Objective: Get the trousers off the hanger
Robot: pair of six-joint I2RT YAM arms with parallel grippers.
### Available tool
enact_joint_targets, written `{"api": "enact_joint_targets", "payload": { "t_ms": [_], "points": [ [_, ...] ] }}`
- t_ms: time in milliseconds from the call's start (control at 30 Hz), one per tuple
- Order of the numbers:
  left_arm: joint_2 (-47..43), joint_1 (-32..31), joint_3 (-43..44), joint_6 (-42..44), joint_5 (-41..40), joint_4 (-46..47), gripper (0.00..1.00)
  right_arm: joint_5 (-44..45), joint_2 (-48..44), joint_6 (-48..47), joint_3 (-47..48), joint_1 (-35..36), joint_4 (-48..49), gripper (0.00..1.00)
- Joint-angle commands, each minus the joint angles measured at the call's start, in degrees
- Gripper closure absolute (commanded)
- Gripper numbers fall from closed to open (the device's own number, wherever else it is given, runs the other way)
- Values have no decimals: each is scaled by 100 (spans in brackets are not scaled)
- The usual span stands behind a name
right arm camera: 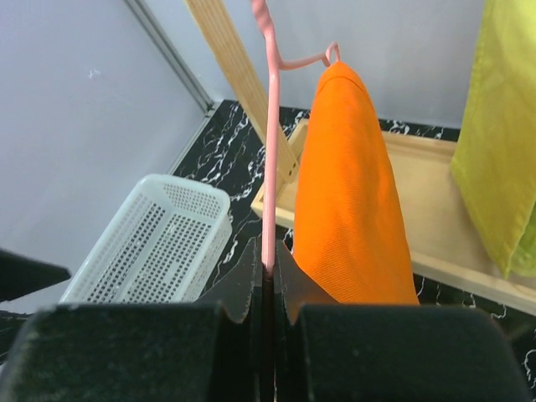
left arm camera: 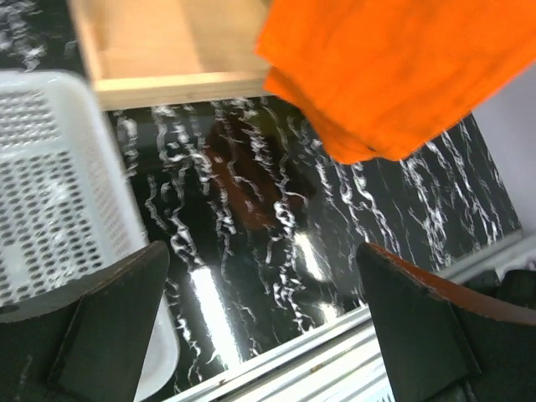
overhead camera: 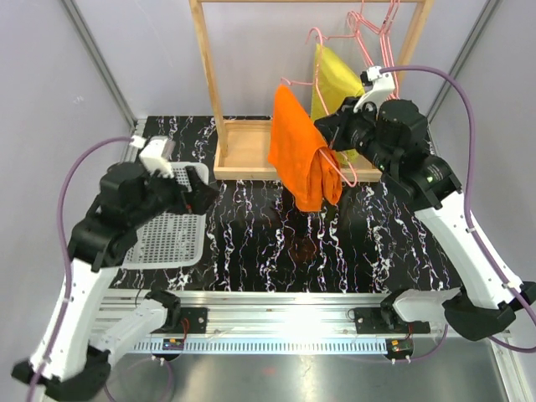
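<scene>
Right gripper [right arm camera: 266,280] pinched shut on thin pink wire hanger [right arm camera: 270,151]. Orange trousers [overhead camera: 300,155], soft folded cloth, drape over hanger and hang clear of glossy black marbled surface [overhead camera: 268,251], just before wooden rack [overhead camera: 248,151]. Left gripper [left arm camera: 261,289] spread wide, empty, beside perforated white basket [overhead camera: 172,239]; open surface between.

- orange trousers [overhead camera: 297,155] draped over pink hanger [overhead camera: 344,172], frame centre
- right gripper [overhead camera: 328,134] at the hanger, just right of trousers
- left gripper [overhead camera: 205,194] by white basket [overhead camera: 167,243], centre left
</scene>
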Motion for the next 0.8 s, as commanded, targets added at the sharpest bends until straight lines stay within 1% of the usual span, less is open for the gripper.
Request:
{"api": "enact_joint_targets", "payload": {
  "t_ms": [0,67,100,167,200,267,300,367,400,500,600,633,767],
  "points": [
    [613,-1655,857,19,-1357,397,1,256,-538,129,101,243,1506,100],
    [1086,-2416,1297,124,-2153,397,1,372,-565,190,66,313,1427,100],
    [1237,-2967,1412,133,-2775,423,1,450,-599,234,66,375,1409,100],
    [1562,-3410,1658,195,-3245,563,1,548,-626,331,83,419,1313,100],
    [1633,-3804,1685,221,-3795,807,1,618,-635,366,83,454,1295,100],
    [1774,-4140,1677,466,-4282,1133,1,714,-661,384,74,577,1304,100],
    [1914,-4438,1685,572,-4745,1431,1,785,-679,384,74,621,1304,100],
    [2064,-4677,1729,906,-5082,1696,1,873,-688,375,101,727,1304,100],
    [2204,-4878,1729,1020,-5336,1976,1,925,-688,366,118,762,1286,100],
    [2381,-5073,1720,1451,-5689,2451,1,1048,-644,375,206,876,1199,100],
    [2627,-5100,1790,1768,-5970,2698,1,1189,-609,349,312,1052,1119,100],
    [2749,-5100,1799,1890,-6015,2734,1,1233,-609,357,347,1104,1102,100],
    [2926,-5100,1712,1909,-5884,2875,1,1461,-565,340,443,1298,1084,100]
  ]
}}
